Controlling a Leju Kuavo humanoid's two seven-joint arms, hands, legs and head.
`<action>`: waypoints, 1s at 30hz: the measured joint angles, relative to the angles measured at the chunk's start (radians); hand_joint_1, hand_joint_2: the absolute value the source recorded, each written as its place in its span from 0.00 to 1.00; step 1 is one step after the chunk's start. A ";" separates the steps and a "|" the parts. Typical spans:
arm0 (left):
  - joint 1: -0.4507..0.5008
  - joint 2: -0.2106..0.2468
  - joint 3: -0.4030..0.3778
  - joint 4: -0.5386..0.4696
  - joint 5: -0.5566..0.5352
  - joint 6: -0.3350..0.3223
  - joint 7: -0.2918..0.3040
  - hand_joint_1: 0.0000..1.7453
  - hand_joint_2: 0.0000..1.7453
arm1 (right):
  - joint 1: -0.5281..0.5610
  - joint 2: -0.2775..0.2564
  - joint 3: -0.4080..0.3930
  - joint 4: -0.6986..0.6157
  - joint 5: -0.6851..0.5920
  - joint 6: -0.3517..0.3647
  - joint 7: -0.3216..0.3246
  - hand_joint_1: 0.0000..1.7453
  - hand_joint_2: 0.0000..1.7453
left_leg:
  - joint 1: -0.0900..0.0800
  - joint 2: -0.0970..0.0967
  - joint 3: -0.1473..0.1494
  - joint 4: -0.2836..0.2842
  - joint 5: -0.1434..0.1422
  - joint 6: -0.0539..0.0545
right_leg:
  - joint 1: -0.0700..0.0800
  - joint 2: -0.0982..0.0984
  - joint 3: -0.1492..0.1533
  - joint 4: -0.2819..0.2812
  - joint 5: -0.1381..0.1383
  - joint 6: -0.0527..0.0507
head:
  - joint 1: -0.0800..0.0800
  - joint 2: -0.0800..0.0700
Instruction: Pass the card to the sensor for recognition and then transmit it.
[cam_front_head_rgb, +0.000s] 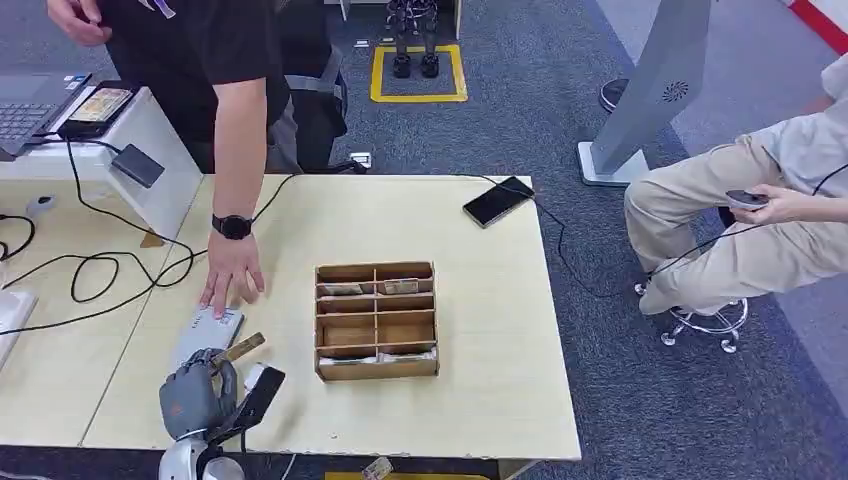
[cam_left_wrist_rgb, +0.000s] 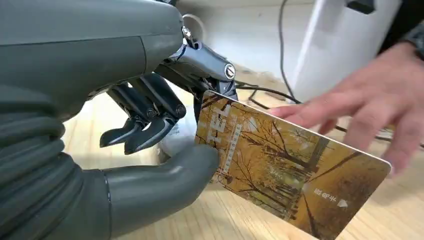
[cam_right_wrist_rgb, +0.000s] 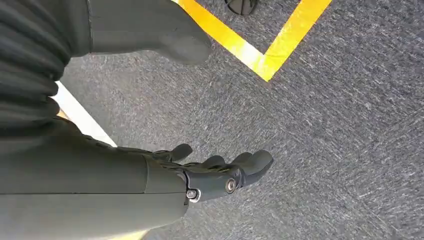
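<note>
Left hand (cam_left_wrist_rgb: 150, 150), grey with a ribbed cover: thick grey thumb pressed against the near face of a thin rectangular plastic card (cam_left_wrist_rgb: 287, 170), one dark finger behind its upper corner, the remaining dark fingers (cam_left_wrist_rgb: 150, 112) curled just beside the card's short edge and not touching it; the card is pinched at that one end, the rest projecting free and tilted above the worktop (cam_front_head_rgb: 480, 300). Card face: golden-brown print of autumn trees, a pale panel and vertical lines of small white lettering near the held end, a small white mark and characters near the far corner; apart from large white letters "TEL" near the held end, text too small to read. In the head view the same hand (cam_front_head_rgb: 200, 395) sits near the front left edge of the pale wooden worktop, the card (cam_front_head_rgb: 240, 348) angled up from it, its held end by the right edge of a flat light-grey sensor pad (cam_front_head_rgb: 208, 335); whether card and pad touch cannot be told. A person's hand (cam_front_head_rgb: 230, 275), black watch on the wrist, rests with fingertips on the far end of that pad. Beside these, toward the worktop's centre, an open wooden organiser box (cam_front_head_rgb: 376, 320) with several compartments, some holding cards. Right hand (cam_right_wrist_rgb: 210, 175): dark fingers extended and apart, holding nothing, above grey carpet (cam_right_wrist_rgb: 325, 125) crossed by yellow floor tape (cam_right_wrist_rgb: 270, 55).
</note>
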 joint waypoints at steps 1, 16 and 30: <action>0.000 0.000 0.000 0.005 0.034 0.000 -0.012 1.00 1.00 | 0.000 0.000 0.000 0.000 0.000 0.000 0.000 0.00 1.00 | 0.000 0.000 0.000 0.000 0.000 0.000 | 0.000 0.000 0.000 0.000 0.000 0.000 | 0.000 0.000; -0.006 0.013 -0.247 -0.136 1.231 -0.130 0.028 1.00 1.00 | -0.001 0.000 0.000 0.000 0.023 -0.029 0.003 0.00 1.00 | 0.000 -0.001 0.000 0.000 0.000 0.000 | 0.000 -0.001 0.000 0.000 0.000 0.000 | 0.000 0.000; -0.105 0.049 -0.425 -0.230 1.384 -0.054 0.037 1.00 1.00 | -0.002 0.000 0.002 0.001 0.048 -0.032 0.004 0.00 1.00 | 0.000 0.000 0.000 0.000 0.000 0.000 | 0.000 -0.001 0.000 0.000 0.000 0.000 | 0.000 0.000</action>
